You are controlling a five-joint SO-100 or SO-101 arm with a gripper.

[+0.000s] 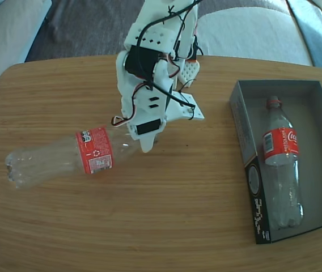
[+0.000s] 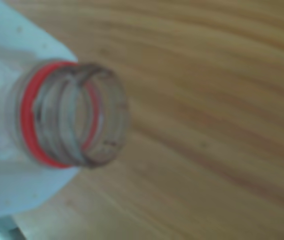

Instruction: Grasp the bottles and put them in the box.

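Observation:
One clear bottle (image 1: 64, 158) with a red label lies on its side on the wooden table (image 1: 166, 215), its base to the left. Its neck runs under my white gripper (image 1: 169, 129). In the wrist view, blurred and very close, the open mouth and red neck ring of this bottle (image 2: 72, 117) rest against one white finger (image 2: 12, 55). No second finger shows on the other side, but the jaws are closed on the neck. The second bottle (image 1: 281, 164) lies lengthwise inside the dark grey box (image 1: 246, 141) at the right, neck toward the back.
The arm's body and cables (image 1: 155, 51) rise from the table's far edge at the middle. A grey sofa (image 1: 251, 28) stands behind the table. Bare wood lies between the bottle on the table and the box.

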